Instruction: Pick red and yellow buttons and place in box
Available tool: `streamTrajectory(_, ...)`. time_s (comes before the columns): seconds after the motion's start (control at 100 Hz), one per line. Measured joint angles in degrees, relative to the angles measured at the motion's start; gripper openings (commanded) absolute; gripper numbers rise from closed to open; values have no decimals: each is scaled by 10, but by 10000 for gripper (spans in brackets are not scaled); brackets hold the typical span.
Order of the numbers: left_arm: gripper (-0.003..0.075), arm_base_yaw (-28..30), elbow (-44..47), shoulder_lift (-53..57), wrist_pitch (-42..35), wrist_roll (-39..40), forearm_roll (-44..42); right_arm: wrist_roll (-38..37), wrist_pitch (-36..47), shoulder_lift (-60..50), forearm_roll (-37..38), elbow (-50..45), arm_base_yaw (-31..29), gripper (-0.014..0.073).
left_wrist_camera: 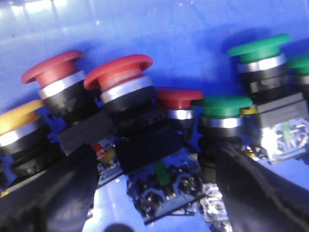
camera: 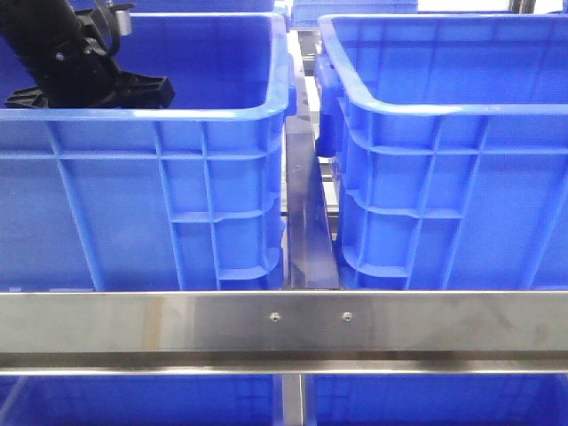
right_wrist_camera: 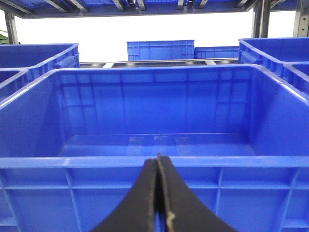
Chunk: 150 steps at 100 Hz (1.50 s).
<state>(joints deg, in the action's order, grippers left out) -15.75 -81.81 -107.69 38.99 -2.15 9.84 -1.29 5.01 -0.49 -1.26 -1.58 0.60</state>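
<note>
A shiny metal bar (camera: 284, 321) runs across the front, with two small screws in it. A dark metal strip (camera: 306, 222) stands between the two big crates. Green buttons (left_wrist_camera: 221, 107) lie in a heap with little black blocks under them. More blue crates (right_wrist_camera: 160, 50) sit far back.

Two crates are standing side by side behind a metal rail (camera: 284, 324): the left crate (camera: 142, 213) and the right crate (camera: 453, 204), with a metal divider (camera: 306, 213) sitting between them. The left arm (camera: 71, 53) is reaching down inside the left crate. There, push buttons (left_wrist_camera: 120, 92) are lying clustered and touching one another on the crate floor (left_wrist_camera: 145, 29), the left tool (left_wrist_camera: 154, 193) sitting directly over them. The right tool (right_wrist_camera: 158, 193) is sitting just before the near wall of a crate (right_wrist_camera: 154, 164).
</note>
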Motion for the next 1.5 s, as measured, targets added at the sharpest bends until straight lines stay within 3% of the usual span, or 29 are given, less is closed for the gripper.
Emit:
streamTrajectory(0.23, 488, 0, 0, -10, -3, 0, 0, 0, 0, 0, 0, 0, 0, -68)
streamTrajectory(0.3, 448, 0, 0, -11, -3, 0, 0, 0, 0, 0, 0, 0, 0, -68)
streamTrajectory(0.66, -17, 0, -3, -11, -5, 1, 0, 0, 0, 0, 0, 0, 0, -68)
streamTrajectory(1.11, -19, -19, -3, 116, 40, -8, -2, 0, 0, 0, 0, 0, 0, -68)
streamTrajectory(1.5, -19, -169, -3, 232, 97, -45, -3, 0, 0, 0, 0, 0, 0, -68)
